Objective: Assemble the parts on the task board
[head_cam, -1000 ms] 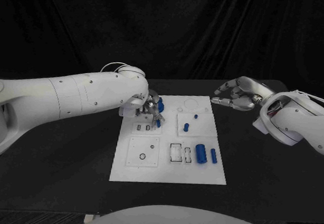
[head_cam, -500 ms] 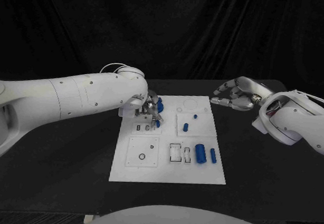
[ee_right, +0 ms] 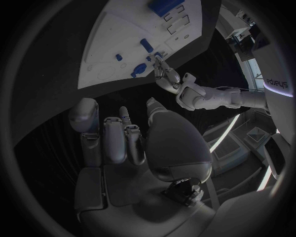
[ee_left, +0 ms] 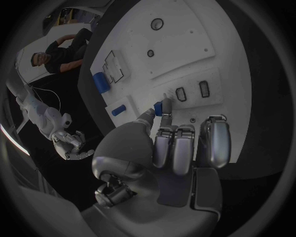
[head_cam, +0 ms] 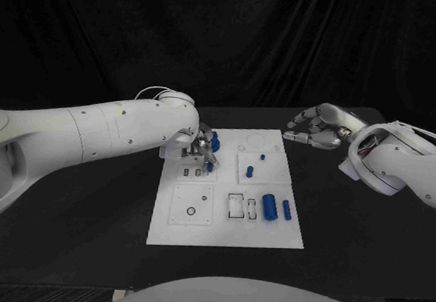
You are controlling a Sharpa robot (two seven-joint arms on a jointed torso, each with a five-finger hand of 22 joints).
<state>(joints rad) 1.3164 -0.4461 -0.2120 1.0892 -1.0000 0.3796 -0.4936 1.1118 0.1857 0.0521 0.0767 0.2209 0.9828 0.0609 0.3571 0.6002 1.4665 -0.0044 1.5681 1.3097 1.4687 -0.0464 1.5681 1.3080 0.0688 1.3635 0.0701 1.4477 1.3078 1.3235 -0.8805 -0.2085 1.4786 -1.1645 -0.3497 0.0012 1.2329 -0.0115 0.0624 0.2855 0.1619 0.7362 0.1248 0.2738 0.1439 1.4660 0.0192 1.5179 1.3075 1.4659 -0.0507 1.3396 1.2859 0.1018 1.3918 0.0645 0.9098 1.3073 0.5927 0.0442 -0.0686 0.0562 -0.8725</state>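
The white task board (head_cam: 227, 223) lies in the middle of the table. My left hand (head_cam: 199, 148) hovers over its far left part and pinches a small blue part (ee_left: 162, 107) between thumb and a finger, right beside two small oblong slots (ee_left: 181, 94). A thick blue cylinder (head_cam: 271, 205) and a slimmer blue part (head_cam: 288, 210) lie on the board's right side. Two small blue pegs (head_cam: 250, 171) stand farther back. My right hand (head_cam: 317, 128) hangs off the board's far right corner, fingers loosely bent, holding nothing.
Black tabletop (head_cam: 364, 235) surrounds the board on every side. The board carries rectangular recesses (head_cam: 237, 205) and a round hole (head_cam: 191, 210) near its front. From the right wrist view the board (ee_right: 117, 39) lies ahead with my left hand (ee_right: 169, 79) at its edge.
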